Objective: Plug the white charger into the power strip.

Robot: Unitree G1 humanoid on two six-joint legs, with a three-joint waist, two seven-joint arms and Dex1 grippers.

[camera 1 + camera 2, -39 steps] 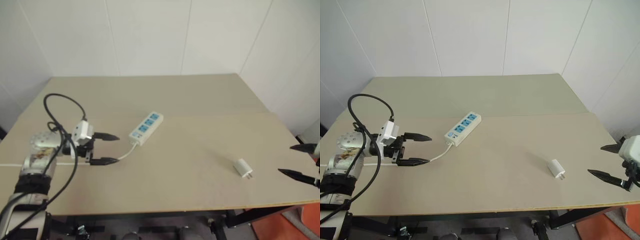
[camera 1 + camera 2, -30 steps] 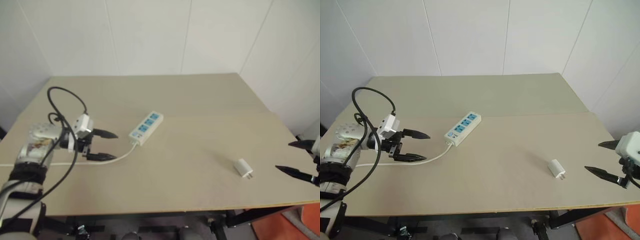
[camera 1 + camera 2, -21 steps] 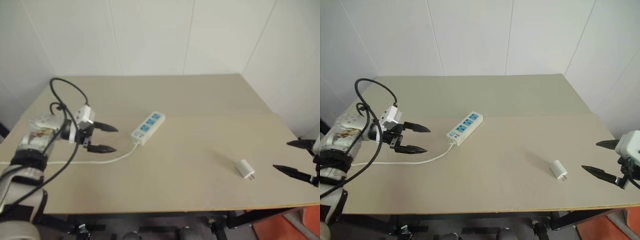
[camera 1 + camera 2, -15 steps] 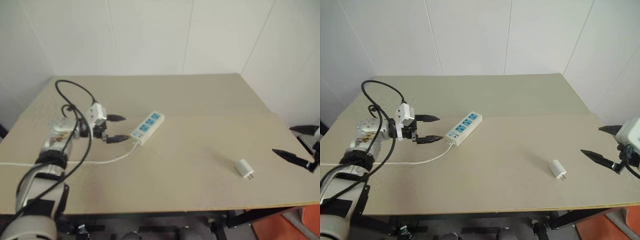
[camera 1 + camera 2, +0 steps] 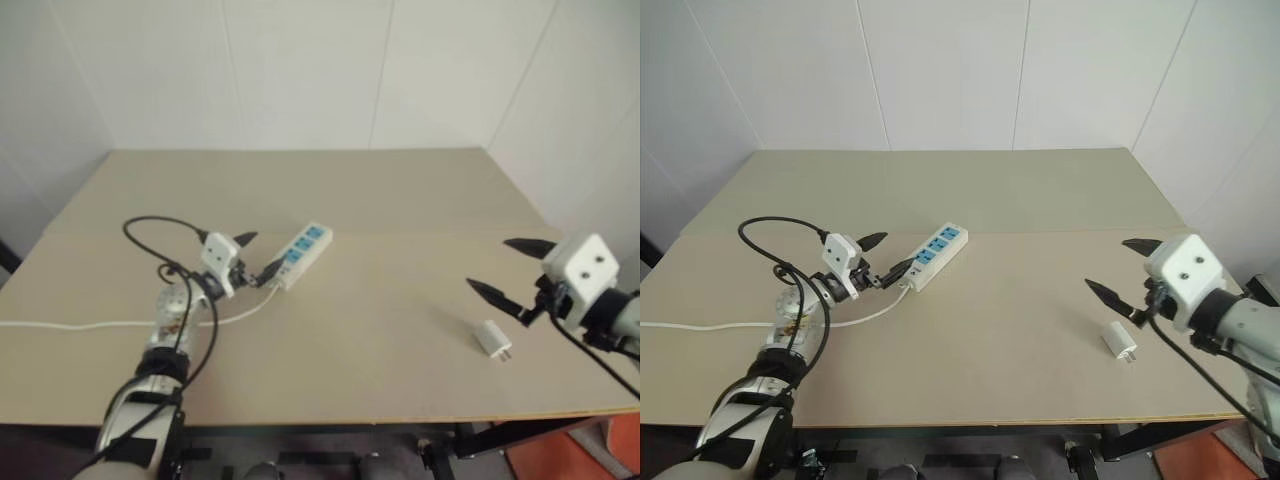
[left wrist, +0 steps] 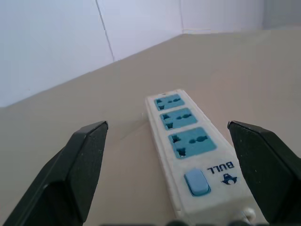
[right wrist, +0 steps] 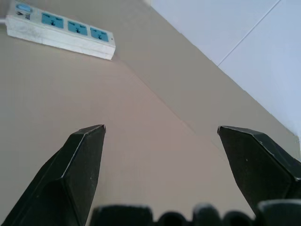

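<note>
Lying diagonally left of centre on the beige counter (image 5: 400, 200), the power strip (image 5: 295, 256) runs its long axis from the near left to the far right, with 3 blue socket faces turned up and the switch end nearest the left gripper (image 5: 258, 256). Its thin white cord (image 5: 90, 324) leaves that end and trails off toward the counter's left edge. The left gripper's fingers (image 6: 70, 174) stand wide apart, one to each side of the switch end, gripping nothing. The white charger (image 5: 494, 341) lies on its side near the front right of the counter, well apart from the strip, its prongs pointing toward the near right edge. The right gripper (image 5: 512, 268) hovers just beyond the charger, fingers (image 7: 75, 174) spread wide and empty, aimed across the counter toward the strip. A broad bare stretch of counter separates strip and charger. White walls bound the far and right sides.
</note>
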